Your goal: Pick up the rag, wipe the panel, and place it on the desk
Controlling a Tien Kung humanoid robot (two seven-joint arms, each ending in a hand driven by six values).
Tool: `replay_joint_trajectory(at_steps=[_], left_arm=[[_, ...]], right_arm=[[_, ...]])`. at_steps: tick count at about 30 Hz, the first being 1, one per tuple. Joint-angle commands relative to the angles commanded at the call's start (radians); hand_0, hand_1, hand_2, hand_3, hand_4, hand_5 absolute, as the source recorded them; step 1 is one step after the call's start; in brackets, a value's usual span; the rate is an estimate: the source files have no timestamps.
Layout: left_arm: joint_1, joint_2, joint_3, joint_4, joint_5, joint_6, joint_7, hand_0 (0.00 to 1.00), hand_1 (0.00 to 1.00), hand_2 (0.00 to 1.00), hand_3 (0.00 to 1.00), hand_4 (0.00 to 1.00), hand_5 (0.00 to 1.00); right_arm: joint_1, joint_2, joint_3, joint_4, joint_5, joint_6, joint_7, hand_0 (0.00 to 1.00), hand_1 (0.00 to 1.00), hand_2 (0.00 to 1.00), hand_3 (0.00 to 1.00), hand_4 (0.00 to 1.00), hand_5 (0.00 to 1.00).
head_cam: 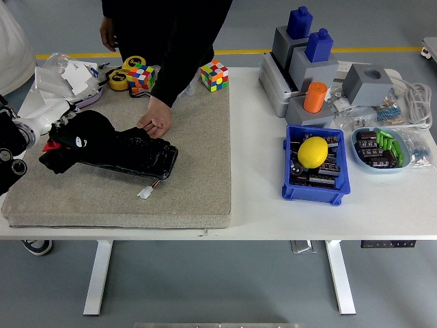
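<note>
A black rag (80, 139) with a red patch lies bunched over the left end of a glossy black panel (140, 157) on the grey mat (123, 184). My left hand (54, 123), pale-fingered, comes in from the left edge and is shut on the rag, pressing it on the panel. A person's hand (156, 119) rests on the panel's far edge and holds it in place. The right hand is out of view.
A white connector (145, 193) on a wire lies just in front of the panel. Rubik's cubes (214, 74) and tape rolls (126, 72) sit at the mat's far edge. A blue bin with a yellow lemon (313, 152) stands right of the mat.
</note>
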Motion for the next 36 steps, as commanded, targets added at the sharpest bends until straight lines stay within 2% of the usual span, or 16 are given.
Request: replay_joint_trajectory(at_steps=[15, 27, 36], left_arm=[[-0.006, -0.043, 0.040, -0.057, 0.014, -0.001, 0.009, 0.266, 0.286, 0.411, 0.598, 0.659, 0.060], [-0.022, -0.073, 0.097, -0.103, 0.018, -0.002, 0.019, 0.265, 0.285, 0.410, 0.600, 0.657, 0.061], [-0.032, -0.103, 0.132, -0.170, 0.032, -0.002, 0.036, 0.261, 0.285, 0.409, 0.601, 0.657, 0.062]], right_arm=[[0.001, -0.001, -0.006, -0.006, 0.011, 0.001, 0.002, 0.730, 0.684, 0.683, 0.593, 0.998, 0.514], [0.001, -0.003, -0.015, -0.009, 0.019, 0.001, 0.003, 0.730, 0.682, 0.683, 0.592, 0.998, 0.515], [0.001, -0.004, -0.025, -0.013, 0.030, 0.003, 0.003, 0.729, 0.681, 0.682, 0.592, 0.998, 0.515]])
